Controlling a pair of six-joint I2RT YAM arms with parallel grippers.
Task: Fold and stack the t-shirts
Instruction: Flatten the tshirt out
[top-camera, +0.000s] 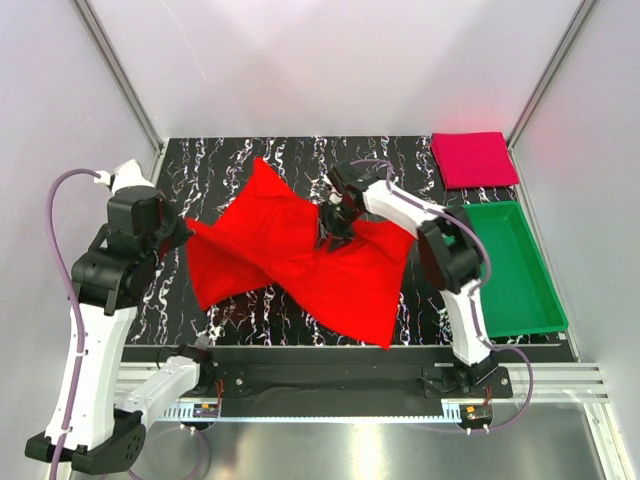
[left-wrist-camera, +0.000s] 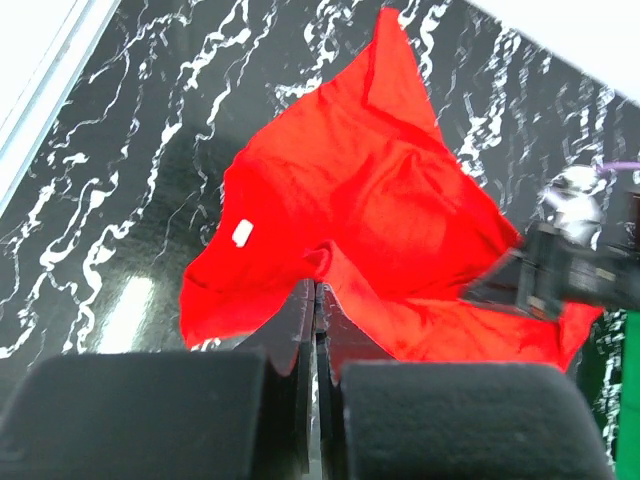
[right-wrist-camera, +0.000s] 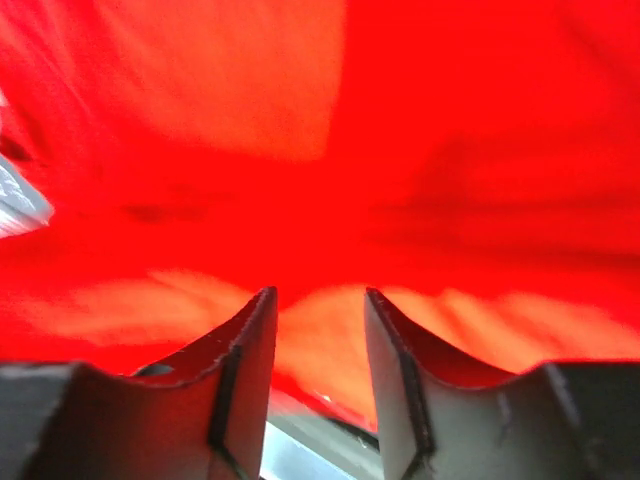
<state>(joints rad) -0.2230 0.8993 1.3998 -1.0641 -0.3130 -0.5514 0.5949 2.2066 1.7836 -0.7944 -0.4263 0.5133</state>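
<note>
Crumpled bright red cloth t-shirt (top-camera: 290, 260) mid black marbled worktop (top-camera: 220, 160), bare strip along far edge; left edge clenched in left tool (top-camera: 186, 235). Over its middle, right tool (top-camera: 333, 238) parted. Folded crimson cloth t-shirt (top-camera: 473, 158) at far-right corner, behind green plastic tray (top-camera: 520, 300).

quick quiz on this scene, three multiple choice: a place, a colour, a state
1. Where is the folded crimson t-shirt?
A) far right corner of the table
B) on the floor
C) in a drawer

2. What colour is the tray?
A) blue
B) green
C) white

3. How is the right end effector?
A) open over the red t-shirt
B) shut on a cup
C) out of view

Answers: 1 A, it lies beyond the tray; 2 B, plainly green; 3 A, the wrist view shows its fingers apart, red cloth beyond.
</note>
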